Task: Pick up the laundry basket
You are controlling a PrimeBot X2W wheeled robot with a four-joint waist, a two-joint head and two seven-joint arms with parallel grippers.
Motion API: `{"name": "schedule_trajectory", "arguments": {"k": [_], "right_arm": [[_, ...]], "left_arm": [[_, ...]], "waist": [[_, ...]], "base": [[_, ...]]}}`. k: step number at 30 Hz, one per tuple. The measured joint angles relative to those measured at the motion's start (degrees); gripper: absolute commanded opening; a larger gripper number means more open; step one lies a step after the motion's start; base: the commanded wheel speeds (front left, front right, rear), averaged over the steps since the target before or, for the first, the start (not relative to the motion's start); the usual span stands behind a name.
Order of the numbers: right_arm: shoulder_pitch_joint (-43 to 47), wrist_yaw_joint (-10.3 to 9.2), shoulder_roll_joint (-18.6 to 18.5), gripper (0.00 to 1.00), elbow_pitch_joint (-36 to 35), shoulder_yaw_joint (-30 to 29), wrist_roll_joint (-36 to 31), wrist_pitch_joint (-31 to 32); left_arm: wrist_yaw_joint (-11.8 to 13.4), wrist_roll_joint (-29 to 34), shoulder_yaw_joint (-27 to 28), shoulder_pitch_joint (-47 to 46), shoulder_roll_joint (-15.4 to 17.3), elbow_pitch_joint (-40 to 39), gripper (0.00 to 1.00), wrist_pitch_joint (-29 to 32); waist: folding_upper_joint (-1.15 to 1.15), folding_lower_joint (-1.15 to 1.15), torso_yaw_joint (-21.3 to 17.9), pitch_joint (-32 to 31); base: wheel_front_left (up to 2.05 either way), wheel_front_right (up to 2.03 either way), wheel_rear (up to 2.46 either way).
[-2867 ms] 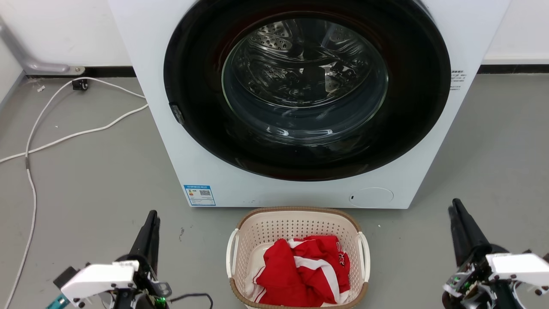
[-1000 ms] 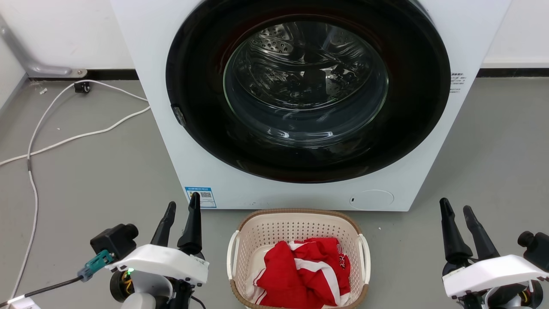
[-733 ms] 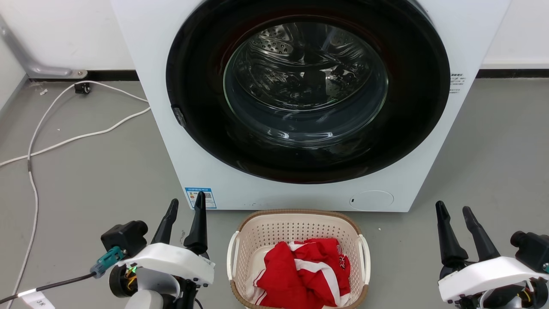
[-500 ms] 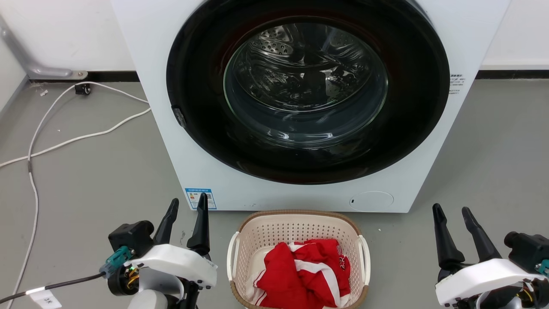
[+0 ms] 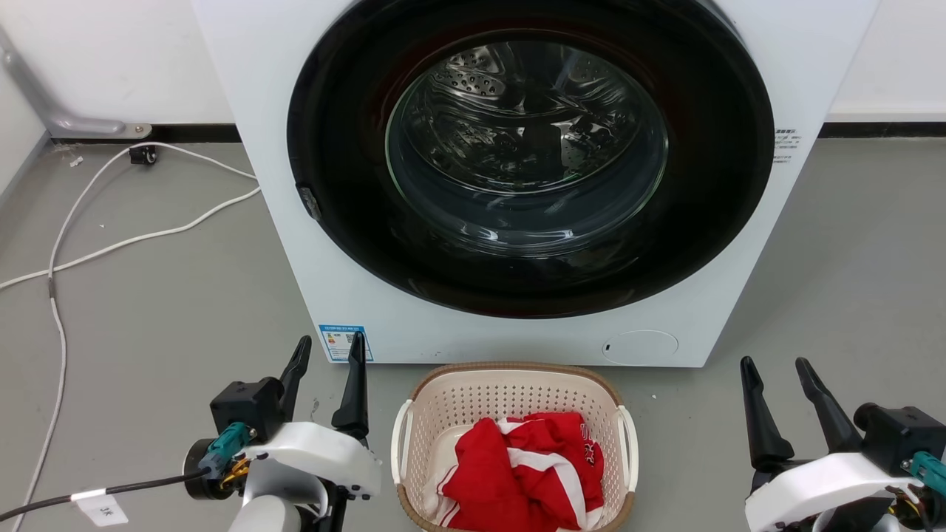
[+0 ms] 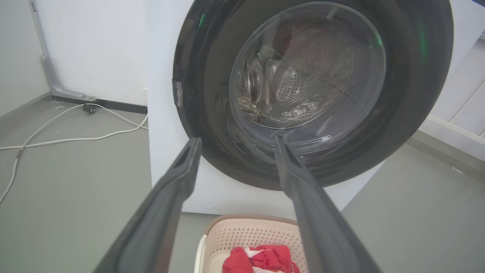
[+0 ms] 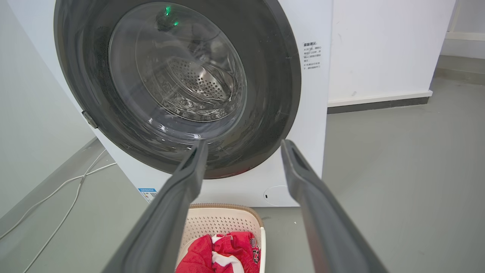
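Laundry basket [image 5: 510, 391] sits between our left gripper [image 5: 332, 338] and right gripper [image 5: 773, 361]; we see both spread open, empty.

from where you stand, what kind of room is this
Probably a laundry area, perhaps a test space: a front-loading washer, a basket of red clothes before it, and a grey floor with a loose white cable.
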Motion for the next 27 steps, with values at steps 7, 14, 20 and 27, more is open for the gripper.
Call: {"name": "schedule_trajectory", "arguments": {"k": [7, 14, 20, 27], "right_arm": [[0.2, 0.01, 0.0, 1.0, -0.2, -0.1, -3.4, -0.5], [0.2, 0.01, 0.1, 1.0, -0.4, -0.2, -6.6, -0.9], [0.3, 0.01, 0.1, 1.0, -0.4, -0.3, -9.6, -1.1], [0.4, 0.01, 0.1, 1.0, -0.2, -0.3, -12.2, -1.4]], "left_arm": [[0.5, 3.2, -0.4, -0.1, 0.0, 0.5, 1.0, -1.0], [0.9, 6.0, -0.6, -0.2, 0.0, 0.7, 1.0, -1.6], [1.2, 8.3, -0.6, -0.2, -0.2, 1.0, 1.0, -2.5], [1.4, 10.6, -0.6, -0.3, -0.6, 1.5, 1.0, -3.1]], "waist": [[0.0, 0.0, 0.0, -0.1], [0.0, 0.0, 0.0, -0.1], [0.0, 0.0, -0.1, -0.1], [0.0, 0.0, 0.0, 0.0]], "base": [[0.0, 0.0, 0.0], [0.0, 0.0, 0.0], [0.0, 0.0, 0.0], [0.0, 0.0, 0.0]]}}
